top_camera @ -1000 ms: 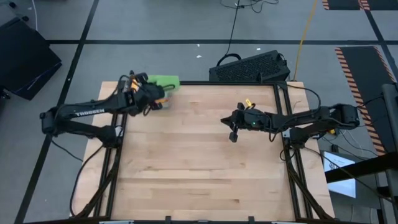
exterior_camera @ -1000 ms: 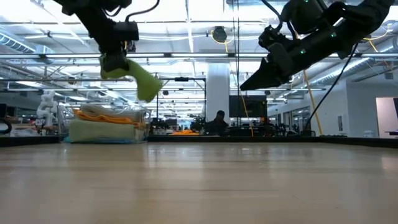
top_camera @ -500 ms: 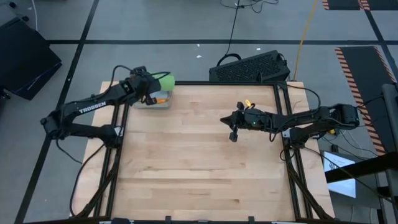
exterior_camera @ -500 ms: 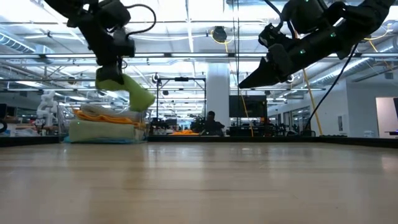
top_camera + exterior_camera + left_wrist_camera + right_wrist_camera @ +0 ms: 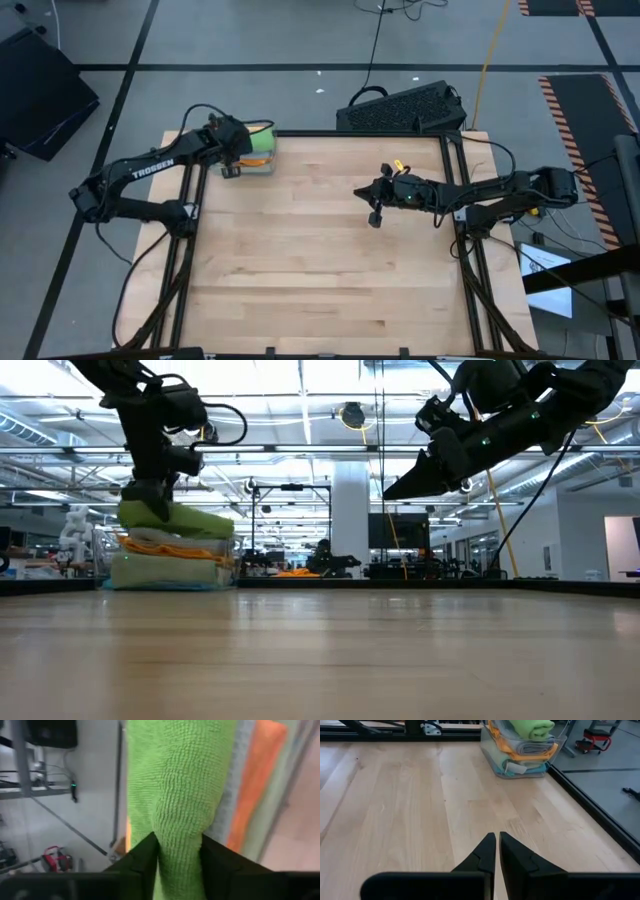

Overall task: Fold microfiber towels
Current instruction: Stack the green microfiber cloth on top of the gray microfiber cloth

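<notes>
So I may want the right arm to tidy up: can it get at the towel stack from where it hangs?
Probably yes: bare table lies between the right gripper and the towel stack. But the left gripper sits at the bright green towel on top.

"TROSSEN" on the left arm (image 5: pixel 150 170)

Two dark six-joint arms above the table, one reaching far, one waiting.

Left arm stretched to the far left corner, wrist bent downward, left two-finger gripper (image 5: pixel 243 152) low, dark fingers (image 5: pixel 142 857) parted only a little with bright green fabric between them. Right arm extended from the right edge toward the middle, raised, right two-finger gripper (image 5: pixel 495 851) tilted down, fingers pressed together, nothing held.
</notes>
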Motion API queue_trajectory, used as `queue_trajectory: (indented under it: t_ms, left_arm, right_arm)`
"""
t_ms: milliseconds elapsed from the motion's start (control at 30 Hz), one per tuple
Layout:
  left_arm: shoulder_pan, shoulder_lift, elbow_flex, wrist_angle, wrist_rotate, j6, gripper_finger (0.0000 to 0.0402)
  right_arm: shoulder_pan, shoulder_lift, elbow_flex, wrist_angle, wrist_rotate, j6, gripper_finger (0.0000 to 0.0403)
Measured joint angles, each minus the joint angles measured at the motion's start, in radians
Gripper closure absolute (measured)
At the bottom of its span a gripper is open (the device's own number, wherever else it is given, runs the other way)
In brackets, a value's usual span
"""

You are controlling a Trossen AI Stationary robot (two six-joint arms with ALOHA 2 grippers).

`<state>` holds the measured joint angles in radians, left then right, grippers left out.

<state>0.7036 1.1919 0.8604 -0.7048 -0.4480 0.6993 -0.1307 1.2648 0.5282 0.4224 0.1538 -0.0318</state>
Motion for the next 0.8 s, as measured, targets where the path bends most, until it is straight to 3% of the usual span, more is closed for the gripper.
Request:
queue_trajectory:
  t_ms: [133, 400, 633, 800]
  left_arm:
    - [0.033, 0.000, 0.000, -0.037, 0.039, -0.024, 0.0231]
    - [0.101, 0.000, 0.000, -0.061, 0.210, -0.173, 0.0147]
    - [0.126, -0.001, 0.024, -0.098, 0.225, -0.336, 0.0117]
    - [0.132, -0.004, 0.073, -0.164, 0.241, -0.373, 0.0099]
  right_arm:
    - [0.000, 0.000, 0.000, 0.000, -0.001, -0.005, 0.0385]
    - [0.000, 0.000, 0.000, 0.000, -0.001, -0.015, 0.0385]
    - [0.000, 0.000, 0.000, -0.002, -0.001, -0.015, 0.0385]
    - [0.000, 0.000, 0.001, -0.005, -0.001, -0.015, 0.0385]
